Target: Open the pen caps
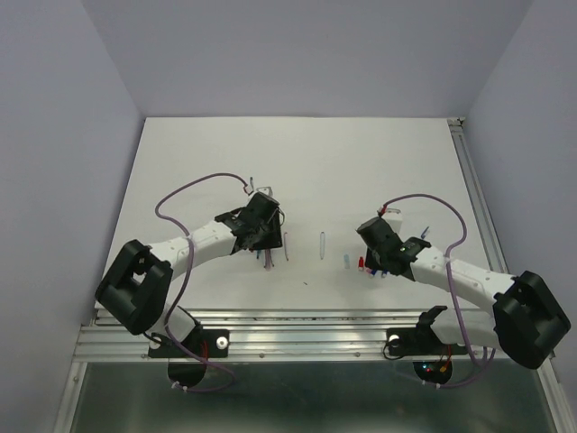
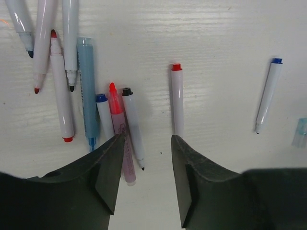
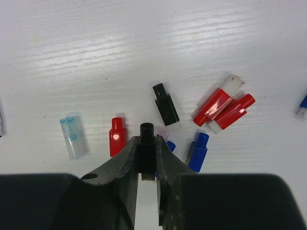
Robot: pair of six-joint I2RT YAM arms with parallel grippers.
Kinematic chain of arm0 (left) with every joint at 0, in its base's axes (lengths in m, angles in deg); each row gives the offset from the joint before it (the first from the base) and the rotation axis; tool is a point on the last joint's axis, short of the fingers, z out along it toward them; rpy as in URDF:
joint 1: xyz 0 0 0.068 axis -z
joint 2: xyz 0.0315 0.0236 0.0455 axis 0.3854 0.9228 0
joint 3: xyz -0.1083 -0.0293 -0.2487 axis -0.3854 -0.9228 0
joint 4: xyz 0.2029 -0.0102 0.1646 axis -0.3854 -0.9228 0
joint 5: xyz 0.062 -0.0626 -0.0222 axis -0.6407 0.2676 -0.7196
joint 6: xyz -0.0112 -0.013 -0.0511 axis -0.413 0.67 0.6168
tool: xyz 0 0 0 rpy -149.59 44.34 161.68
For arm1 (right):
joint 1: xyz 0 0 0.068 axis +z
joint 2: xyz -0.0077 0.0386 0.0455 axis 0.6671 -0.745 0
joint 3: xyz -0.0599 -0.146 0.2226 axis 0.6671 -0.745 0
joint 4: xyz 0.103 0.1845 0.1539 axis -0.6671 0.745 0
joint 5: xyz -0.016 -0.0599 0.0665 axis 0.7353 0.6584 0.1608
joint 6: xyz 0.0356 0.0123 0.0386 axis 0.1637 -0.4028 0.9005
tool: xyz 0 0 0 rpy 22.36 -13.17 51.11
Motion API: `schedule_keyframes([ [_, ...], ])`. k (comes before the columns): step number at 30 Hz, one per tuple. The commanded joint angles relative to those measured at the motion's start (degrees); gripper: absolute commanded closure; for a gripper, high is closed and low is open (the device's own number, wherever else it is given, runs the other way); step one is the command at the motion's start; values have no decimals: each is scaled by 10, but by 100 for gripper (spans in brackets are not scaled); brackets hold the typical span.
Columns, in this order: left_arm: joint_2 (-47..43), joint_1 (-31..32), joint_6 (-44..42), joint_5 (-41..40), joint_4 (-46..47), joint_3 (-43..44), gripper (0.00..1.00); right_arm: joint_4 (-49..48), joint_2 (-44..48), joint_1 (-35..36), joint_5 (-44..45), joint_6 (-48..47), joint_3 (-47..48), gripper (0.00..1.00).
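My right gripper [image 3: 147,143] is shut on a black pen cap [image 3: 147,130] and holds it just above the table. Loose pen caps lie around it: a red one [image 3: 117,137], a black one [image 3: 166,105], a blue one [image 3: 197,151], two red ones [image 3: 223,108] and a clear bluish one [image 3: 73,136]. In the top view this gripper [image 1: 383,260] is over the caps [image 1: 361,263]. My left gripper [image 2: 146,139] is open and empty above several uncapped pens [image 2: 132,127]; in the top view it [image 1: 261,242] is left of centre.
A white pen with a red end [image 2: 177,98] lies by my left gripper's right finger. Another with a blue end [image 2: 268,93] lies further right and shows in the top view [image 1: 322,244]. A metal rail [image 1: 478,207] runs along the table's right edge.
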Motion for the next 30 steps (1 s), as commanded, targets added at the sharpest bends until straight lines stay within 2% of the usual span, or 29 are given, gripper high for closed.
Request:
schedule_keyframes([
  [1,-66,3,-7,6,-4,18,41,-19,-5,-6,19,-5,37,80],
  [3,-84,4,-6,8,-6,18,23,-25,-7,-9,18,-5,37,80],
  [4,-94,4,-5,6,-5,16,9,-27,-10,-8,17,-5,37,80],
  [5,-111,4,1,-10,-6,14,1,-33,-13,-9,15,-5,37,80],
  [10,-139,4,21,-57,-19,17,1,-45,-27,-10,10,0,38,78],
  [14,-149,4,23,-57,-19,15,1,-39,-37,-11,16,6,45,76],
  [19,-153,3,24,-64,-23,16,1,-30,-35,-11,22,14,49,66],
  [24,-154,3,25,-76,-34,23,1,-11,-30,-11,26,22,57,65],
  [28,-162,3,26,-82,-35,25,1,7,-3,-11,34,29,68,50],
  [30,-177,3,29,-93,-36,23,1,19,15,-11,39,34,74,33],
])
